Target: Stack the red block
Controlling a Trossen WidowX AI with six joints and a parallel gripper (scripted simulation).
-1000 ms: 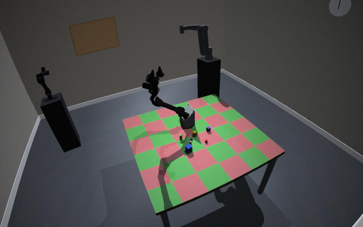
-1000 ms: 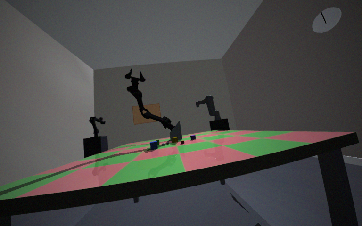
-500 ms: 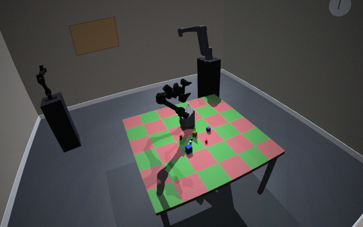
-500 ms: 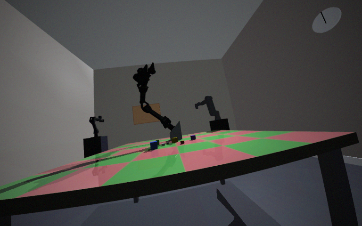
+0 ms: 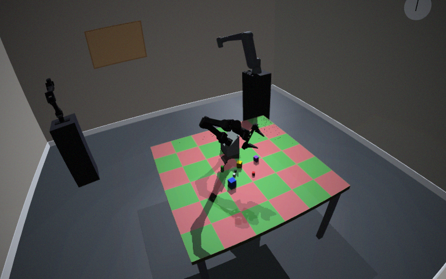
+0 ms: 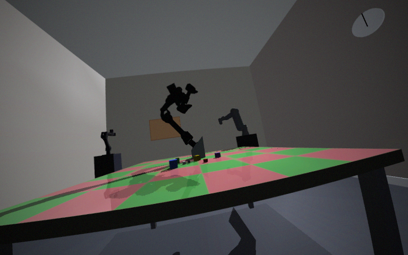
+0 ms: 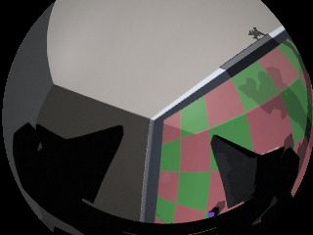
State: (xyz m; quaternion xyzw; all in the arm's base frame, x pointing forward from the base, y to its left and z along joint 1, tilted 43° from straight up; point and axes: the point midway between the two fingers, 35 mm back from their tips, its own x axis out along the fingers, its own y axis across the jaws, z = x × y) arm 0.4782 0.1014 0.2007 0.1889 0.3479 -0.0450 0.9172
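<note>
A matte black arm folds above a checkered red-and-green desk, its gripper spread wide and empty, pointed fingers aloft. The small red block sits on a pink square, apart from the short green tower. Blue, yellow and purple cubes stand nearby.

From my wrist view, my own fingers cover the near squares of the surface, and only a sliver of the purple block shows. In the exterior view the red block and green tower are too small to make out clearly.
</note>
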